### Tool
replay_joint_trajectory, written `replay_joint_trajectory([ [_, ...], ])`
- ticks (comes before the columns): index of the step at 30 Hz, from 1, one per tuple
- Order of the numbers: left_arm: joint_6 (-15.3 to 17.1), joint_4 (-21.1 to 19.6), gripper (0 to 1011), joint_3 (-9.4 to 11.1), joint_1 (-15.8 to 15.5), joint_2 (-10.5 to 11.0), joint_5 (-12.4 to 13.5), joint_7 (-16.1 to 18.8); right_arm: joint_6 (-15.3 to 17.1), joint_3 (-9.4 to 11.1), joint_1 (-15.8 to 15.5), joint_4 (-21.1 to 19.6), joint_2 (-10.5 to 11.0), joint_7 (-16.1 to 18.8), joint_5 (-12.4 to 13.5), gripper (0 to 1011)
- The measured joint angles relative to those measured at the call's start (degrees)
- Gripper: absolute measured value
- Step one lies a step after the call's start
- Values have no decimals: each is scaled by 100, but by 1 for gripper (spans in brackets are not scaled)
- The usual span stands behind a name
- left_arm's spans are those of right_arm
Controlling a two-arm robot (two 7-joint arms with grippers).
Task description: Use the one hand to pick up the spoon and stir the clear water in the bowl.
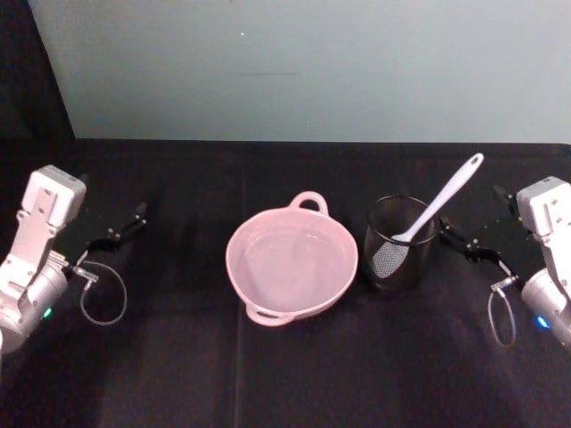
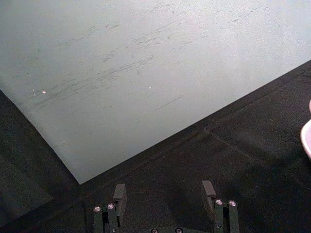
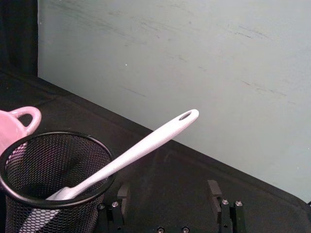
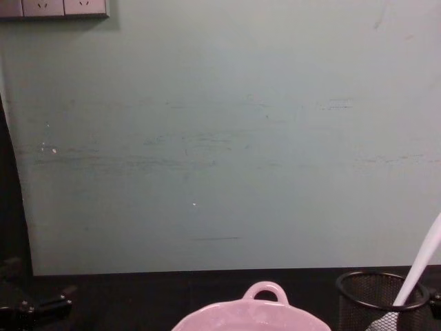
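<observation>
The pale pink bowl (image 1: 239, 267) holding clear water sits mid-table, its loop handle (image 4: 265, 290) toward the back wall. To its right, the white spoon (image 1: 443, 201) stands head-down in a black wire-mesh cup (image 1: 401, 259), its handle leaning up and to the right. In the right wrist view the spoon (image 3: 146, 145) rests against the cup rim (image 3: 58, 194). My right gripper (image 1: 470, 225) hangs open just right of the cup, its fingers (image 3: 214, 190) apart and holding nothing. My left gripper (image 1: 125, 225) stays open at the far left, well away from the bowl.
A black cloth covers the table (image 1: 285, 383). A pale green wall panel (image 1: 312, 62) stands along the far edge. Grey cable loops (image 1: 103, 294) hang beside each wrist. Bare cloth lies between bowl and front edge.
</observation>
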Motion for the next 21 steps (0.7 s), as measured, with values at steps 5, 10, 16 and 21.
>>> replay_joint_trajectory([
  [5,0,0,1011,0,0,0,0,0,0,0,0,0,0,0,0,1002],
  [10,0,0,1011,0,0,0,0,0,0,0,0,0,0,0,0,1002],
  [16,0,0,1011,0,0,0,0,0,0,0,0,0,0,0,0,1002],
  [21,0,0,1011,0,0,0,0,0,0,0,0,0,0,0,0,1002],
])
